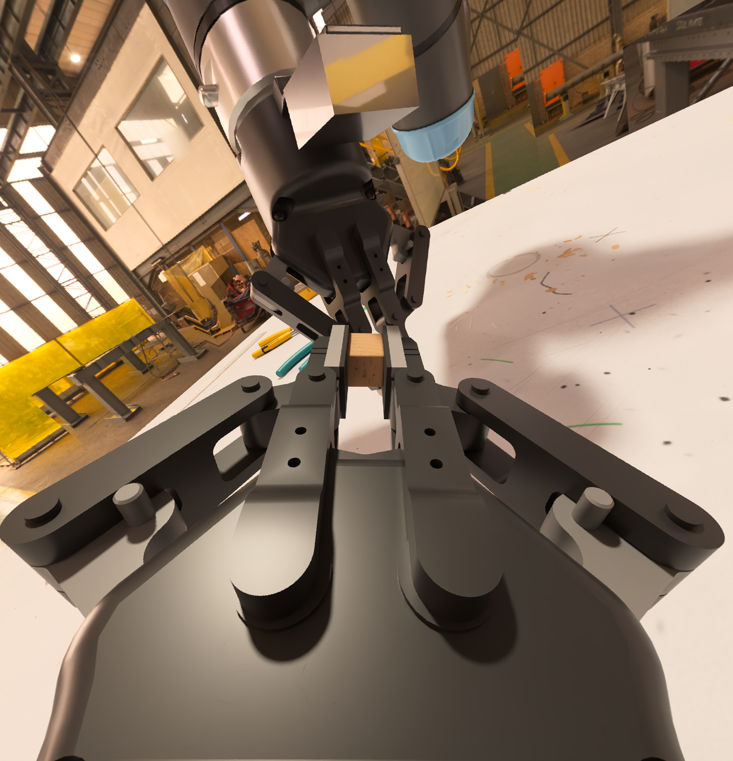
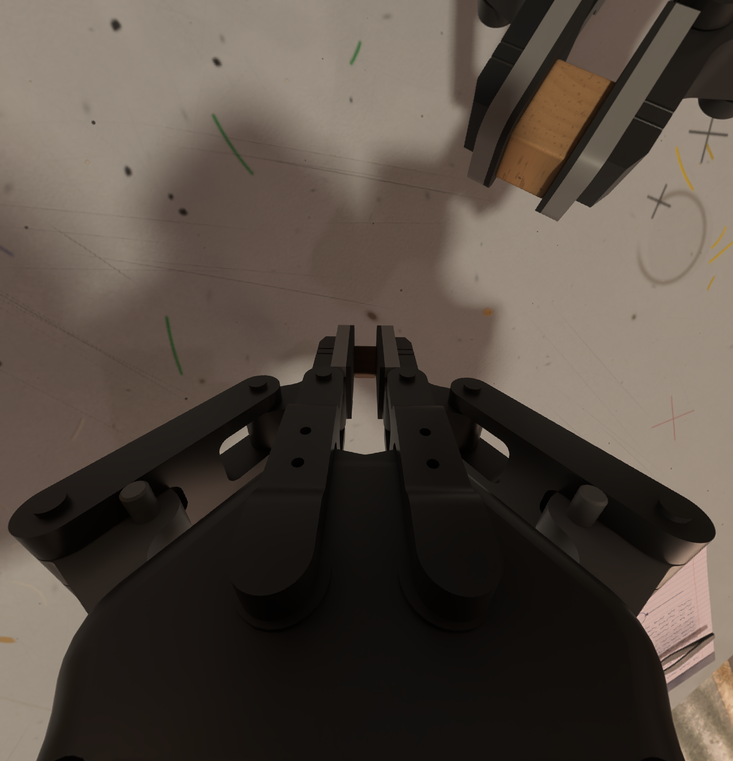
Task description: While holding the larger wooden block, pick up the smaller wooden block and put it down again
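My left gripper (image 1: 364, 350) is shut on the larger wooden block (image 1: 365, 360), a light tan cube held above the white table (image 1: 562, 370). The right wrist view shows this gripper (image 2: 517, 191) and its block (image 2: 556, 127) at the upper right. My right gripper (image 2: 364, 354) is shut on the smaller wooden block (image 2: 364, 363), which sits dark in shadow between the fingertips. I cannot tell whether this block touches the table. In the left wrist view the right gripper (image 1: 366, 319) hangs down just behind the larger block, its fingertips hidden.
Hand tools with yellow handles (image 1: 274, 339) and teal handles (image 1: 292, 362) lie near the table's far left edge. A lined notepad (image 2: 677, 617) lies at the lower right by the table edge. The table (image 2: 150, 123) bears paint specks and pen marks.
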Robot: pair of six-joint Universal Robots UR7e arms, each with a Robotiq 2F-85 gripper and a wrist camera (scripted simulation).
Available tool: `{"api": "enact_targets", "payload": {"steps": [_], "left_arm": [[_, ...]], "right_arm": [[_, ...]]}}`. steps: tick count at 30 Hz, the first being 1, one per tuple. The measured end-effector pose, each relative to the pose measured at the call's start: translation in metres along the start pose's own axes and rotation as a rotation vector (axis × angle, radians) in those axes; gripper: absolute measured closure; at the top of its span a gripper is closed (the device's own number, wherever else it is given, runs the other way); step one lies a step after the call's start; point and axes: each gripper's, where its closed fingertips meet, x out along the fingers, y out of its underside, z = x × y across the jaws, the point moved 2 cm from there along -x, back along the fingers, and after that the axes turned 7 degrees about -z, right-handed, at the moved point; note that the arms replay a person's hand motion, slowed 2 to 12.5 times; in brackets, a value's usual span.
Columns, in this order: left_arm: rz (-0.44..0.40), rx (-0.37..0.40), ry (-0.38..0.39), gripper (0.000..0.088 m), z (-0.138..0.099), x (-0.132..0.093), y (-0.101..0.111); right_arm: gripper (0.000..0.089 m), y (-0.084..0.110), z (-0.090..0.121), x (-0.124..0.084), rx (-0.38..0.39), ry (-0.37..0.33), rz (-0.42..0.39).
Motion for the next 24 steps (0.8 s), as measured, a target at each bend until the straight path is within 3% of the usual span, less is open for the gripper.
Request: {"api": "enact_targets", "payload": {"steps": [9,24], "left_arm": [[-0.006,-0.005,-0.005,0.0743,0.001,-0.001,-0.001],[-0.010,-0.016,-0.003,0.0743,0.002,-0.001,-0.001]], "right_arm": [[0.0798,0.005,-0.001,0.001,-0.052,-0.041,0.002],[0.0799,0.019,0.000,0.001,-0.067,-0.056,0.030]]}}
